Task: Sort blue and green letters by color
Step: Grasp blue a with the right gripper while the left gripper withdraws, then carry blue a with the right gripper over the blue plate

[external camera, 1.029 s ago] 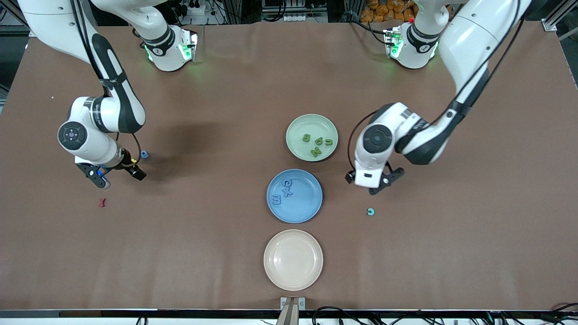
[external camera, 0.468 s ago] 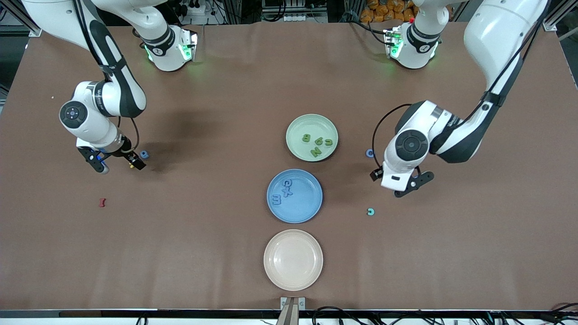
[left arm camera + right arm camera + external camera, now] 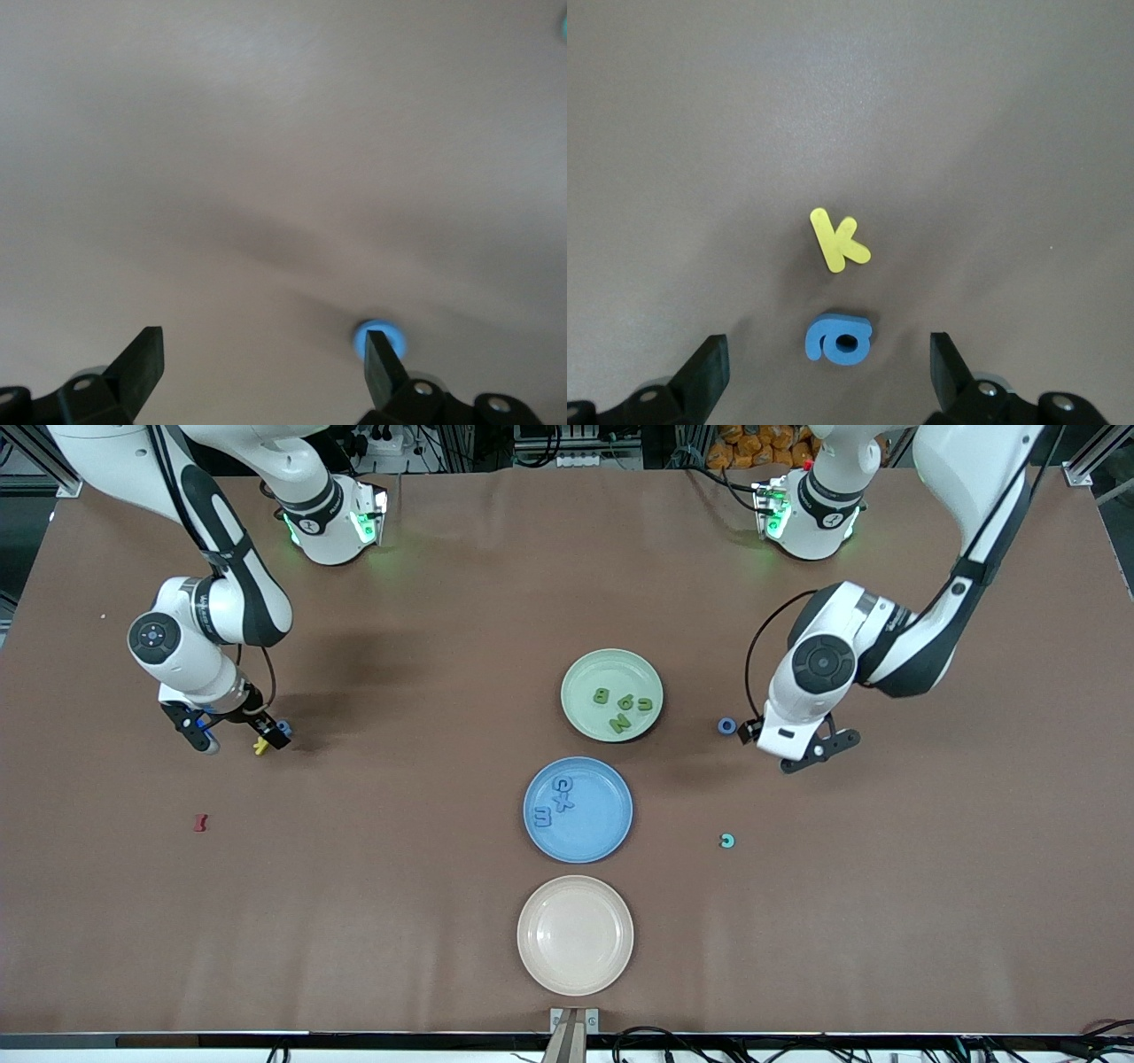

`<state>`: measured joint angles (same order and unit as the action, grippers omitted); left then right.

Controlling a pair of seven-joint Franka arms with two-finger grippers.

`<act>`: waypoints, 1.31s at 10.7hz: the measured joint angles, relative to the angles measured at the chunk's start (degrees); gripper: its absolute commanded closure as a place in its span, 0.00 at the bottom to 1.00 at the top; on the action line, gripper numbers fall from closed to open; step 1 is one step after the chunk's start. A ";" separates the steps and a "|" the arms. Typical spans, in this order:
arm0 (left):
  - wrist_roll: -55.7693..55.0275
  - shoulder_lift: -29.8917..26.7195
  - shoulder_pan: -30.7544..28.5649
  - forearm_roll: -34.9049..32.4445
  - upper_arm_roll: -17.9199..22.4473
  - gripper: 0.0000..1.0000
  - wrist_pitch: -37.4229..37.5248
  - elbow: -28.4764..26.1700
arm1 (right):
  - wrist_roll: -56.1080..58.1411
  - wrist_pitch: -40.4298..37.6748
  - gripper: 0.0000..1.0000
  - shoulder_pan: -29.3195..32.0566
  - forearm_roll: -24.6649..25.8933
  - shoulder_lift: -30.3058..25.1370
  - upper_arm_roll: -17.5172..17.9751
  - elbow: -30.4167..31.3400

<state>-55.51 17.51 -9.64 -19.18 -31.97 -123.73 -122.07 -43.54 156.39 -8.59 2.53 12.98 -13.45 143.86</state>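
Seven letters were already sorted — four green letters in the green plate, three blue letters in the blue plate. Two blue ones were left on the table: a blue ring letter just beside the left claw, and a blue letter with a yellow K under the right claw. Both claws were wide open, empty. In the right wrist view, that blue letter lay flat, long axis spanning the fingers' gap.
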 measured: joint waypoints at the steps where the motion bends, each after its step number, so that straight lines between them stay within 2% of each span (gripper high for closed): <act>1: 4.01 -3.48 4.85 2.70 6.20 0.00 -0.93 -2.85 | -0.02 0.54 0.00 0.00 0.00 0.07 0.02 0.42; 2: 8.60 -6.56 8.38 5.15 11.06 0.00 -1.30 -4.69 | -0.03 0.90 0.00 0.01 0.00 0.19 0.04 0.73; 5: 21.73 -11.21 10.26 12.06 17.15 0.00 -1.41 -5.79 | -0.07 1.63 0.02 0.03 0.00 0.73 0.04 0.93; 7: 31.11 -13.96 10.42 16.10 20.87 0.00 -2.00 -5.19 | -0.09 2.54 0.07 0.05 0.00 1.71 0.05 1.02; 9: 32.85 -16.61 10.43 16.69 22.15 0.00 -0.77 -0.95 | -0.11 2.97 0.26 0.05 0.00 2.48 0.11 1.01; 12: 33.07 -17.94 10.43 16.70 22.24 0.00 9.63 11.57 | -0.12 3.30 0.59 0.05 0.00 2.74 0.25 1.03; 14: 36.33 -17.89 10.34 16.70 22.45 0.00 14.29 17.11 | -0.14 3.31 0.72 0.05 0.00 2.99 0.52 1.04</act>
<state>-19.17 -0.38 0.69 -2.47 -9.52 -109.45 -104.96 -43.68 159.70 -8.54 2.52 15.96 -12.93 144.90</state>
